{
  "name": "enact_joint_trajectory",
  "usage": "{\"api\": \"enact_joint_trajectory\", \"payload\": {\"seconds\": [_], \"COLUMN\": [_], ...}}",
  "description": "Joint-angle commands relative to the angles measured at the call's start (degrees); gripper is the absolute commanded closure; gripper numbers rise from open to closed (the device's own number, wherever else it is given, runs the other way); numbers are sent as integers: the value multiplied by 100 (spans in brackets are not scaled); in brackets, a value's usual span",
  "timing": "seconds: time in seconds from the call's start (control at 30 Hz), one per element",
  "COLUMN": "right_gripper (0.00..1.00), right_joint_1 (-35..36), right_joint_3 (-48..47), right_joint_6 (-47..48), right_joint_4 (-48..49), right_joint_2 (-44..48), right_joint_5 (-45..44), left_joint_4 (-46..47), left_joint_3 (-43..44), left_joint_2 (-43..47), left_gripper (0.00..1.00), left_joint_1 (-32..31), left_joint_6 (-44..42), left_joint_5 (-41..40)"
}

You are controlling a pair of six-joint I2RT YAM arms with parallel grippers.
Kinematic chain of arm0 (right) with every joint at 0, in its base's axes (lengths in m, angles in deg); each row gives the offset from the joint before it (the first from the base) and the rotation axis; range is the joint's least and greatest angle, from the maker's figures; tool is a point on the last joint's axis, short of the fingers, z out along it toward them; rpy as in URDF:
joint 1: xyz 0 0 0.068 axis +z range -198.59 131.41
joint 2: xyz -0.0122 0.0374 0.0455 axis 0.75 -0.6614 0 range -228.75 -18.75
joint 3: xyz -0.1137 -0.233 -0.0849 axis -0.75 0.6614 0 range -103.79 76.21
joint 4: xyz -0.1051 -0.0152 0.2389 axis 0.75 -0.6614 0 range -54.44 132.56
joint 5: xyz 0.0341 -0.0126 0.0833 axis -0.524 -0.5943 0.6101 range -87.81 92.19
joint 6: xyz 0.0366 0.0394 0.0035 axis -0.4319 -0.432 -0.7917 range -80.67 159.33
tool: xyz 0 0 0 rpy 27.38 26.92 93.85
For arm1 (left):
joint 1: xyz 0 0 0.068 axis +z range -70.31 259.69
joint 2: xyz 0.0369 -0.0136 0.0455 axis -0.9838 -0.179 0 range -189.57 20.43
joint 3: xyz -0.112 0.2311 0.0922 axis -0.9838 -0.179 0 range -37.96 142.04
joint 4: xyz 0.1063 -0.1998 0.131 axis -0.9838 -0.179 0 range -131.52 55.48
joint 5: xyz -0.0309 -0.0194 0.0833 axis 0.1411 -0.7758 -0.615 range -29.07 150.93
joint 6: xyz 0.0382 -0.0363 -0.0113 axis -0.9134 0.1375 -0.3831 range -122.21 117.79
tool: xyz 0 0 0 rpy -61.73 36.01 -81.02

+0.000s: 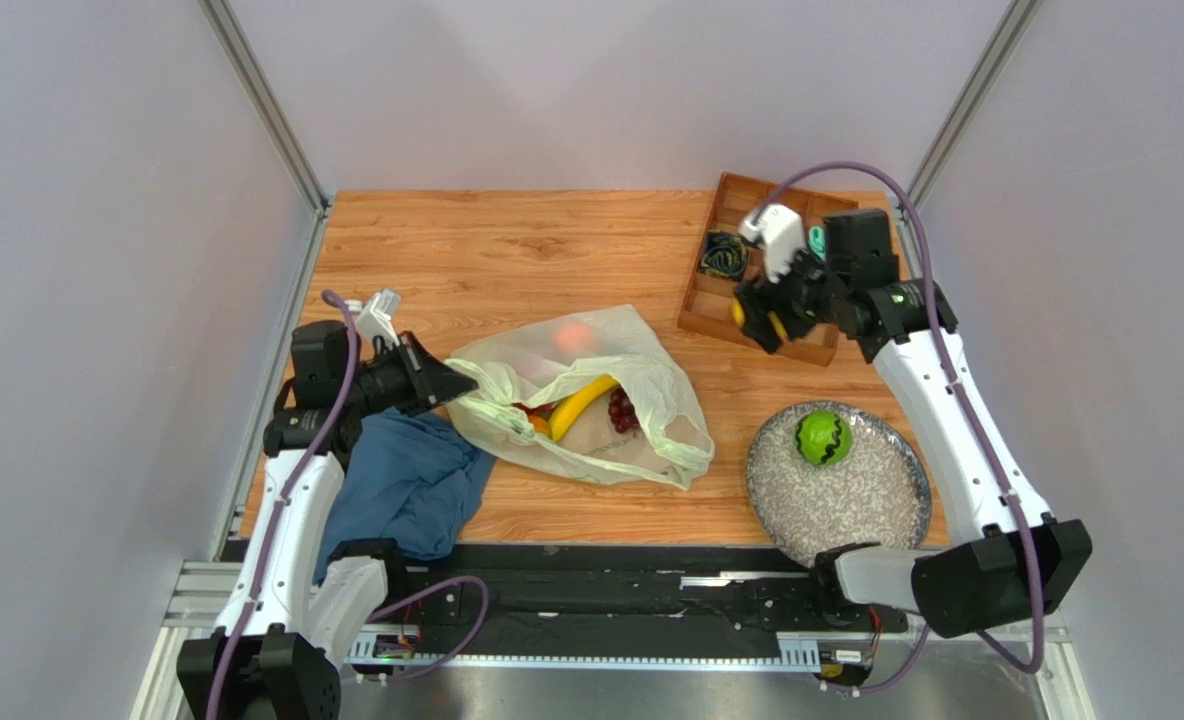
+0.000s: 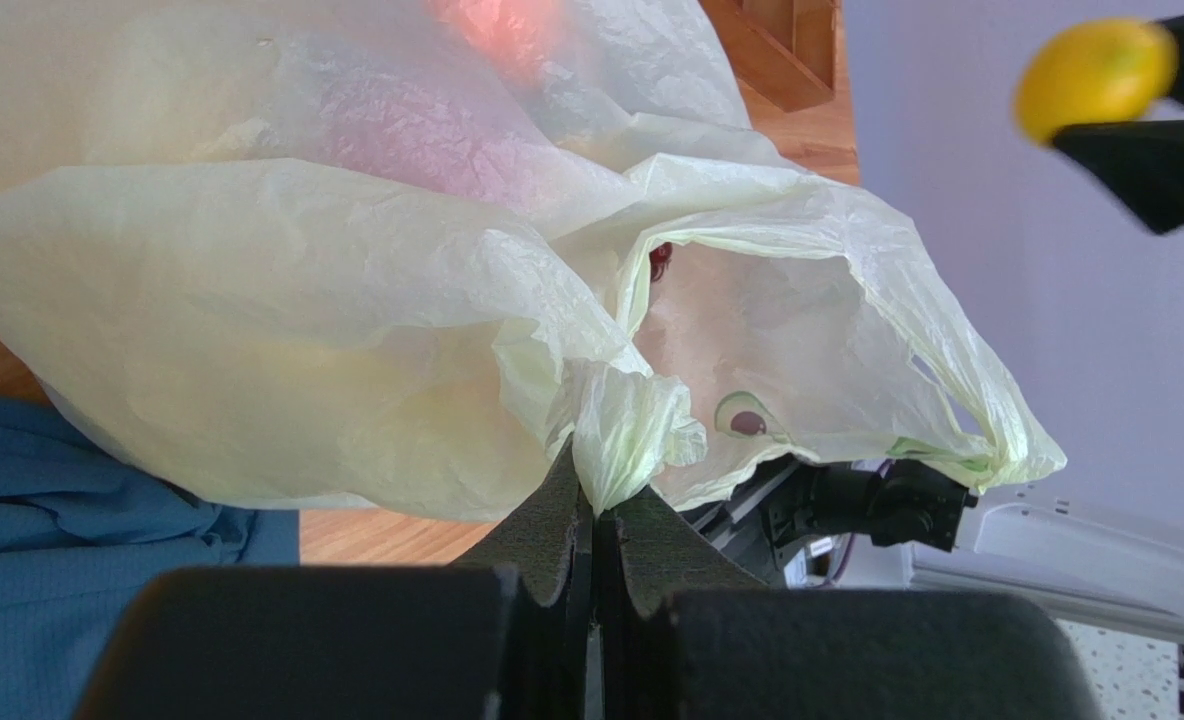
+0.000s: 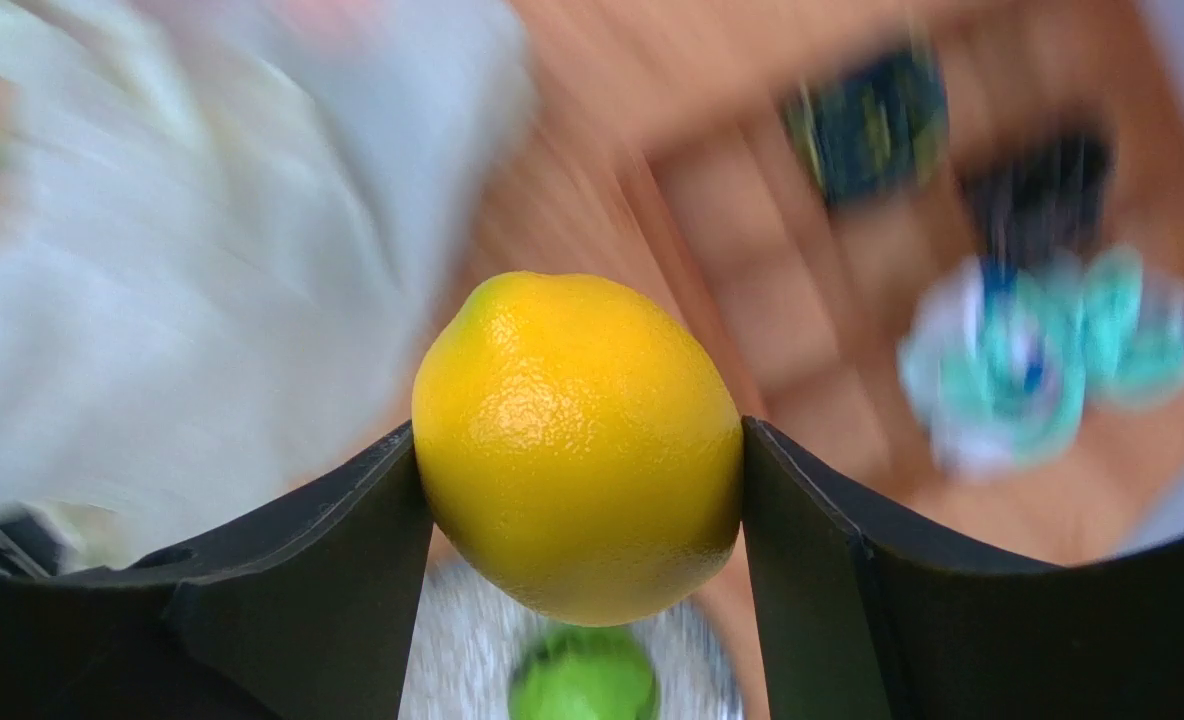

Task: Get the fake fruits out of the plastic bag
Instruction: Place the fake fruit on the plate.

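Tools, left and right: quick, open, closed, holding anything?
Left tool: closed on the plastic bag.
Right tool: closed on the lemon.

The plastic bag is thin, translucent pale yellow-green film, crinkled and faintly shiny along its folds. The lemon has yellow skin with fine pebbled dimples and a soft sheen. The fingers of the right pincer look like matt black plastic. The small watermelon is glossy and catches a highlight. The plate is silvery with a speckled, rough-looking finish. The counter is smooth wood with visible grain, and the tray is darker wood. The blue cloth is matt and soft, gathered in folds.
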State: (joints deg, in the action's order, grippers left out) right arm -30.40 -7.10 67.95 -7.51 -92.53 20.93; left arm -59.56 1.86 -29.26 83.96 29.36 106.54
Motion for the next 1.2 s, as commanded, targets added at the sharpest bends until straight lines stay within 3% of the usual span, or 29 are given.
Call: {"api": "enact_joint_trajectory", "payload": {"seconds": [0.0,0.1,0.2,0.47,0.7,0.9,1.0,1.03,1.17], "right_gripper": [41,40,40,39,38,22,11,0,0], "right_joint_1": [-1734,-3114,-3769,-4034,-4710,-4799,-4816,-4834,-4861], "right_joint_3": [1400,1895,2221,3188,3242,3365,3321,3156,2268], "right_joint_6": [100,21,292,951,1365,1672,1735,1735,1970], "right_joint_4": [-846,-1127,-1216,-637,-163,23,-47,-152,-1475], "right_joint_2": [600,996,1269,1270,690,31,-251,-277,-225], "right_joint_5": [-546,-346,-170,-231,173,665,727,780,1585], "left_joint_4": [254,263,298,25,-239,-210,-676,-765,-854], "left_joint_3": [44,18,35,562,879,870,1080,1116,1248], "left_joint_2": [197,232,127,-532,-1051,-1385,-1482,-1499,-1587], "left_gripper": [100,100,100,100,100,100,99,98,94], "left_joint_1": [39,30,30,82,425,504,513,522,513], "left_joint_6": [165,191,191,-168,-661,-1161,-1802,-1865,-1927], "left_joint_5": [89,45,36,62,536,1126,1257,1241,1688]}}
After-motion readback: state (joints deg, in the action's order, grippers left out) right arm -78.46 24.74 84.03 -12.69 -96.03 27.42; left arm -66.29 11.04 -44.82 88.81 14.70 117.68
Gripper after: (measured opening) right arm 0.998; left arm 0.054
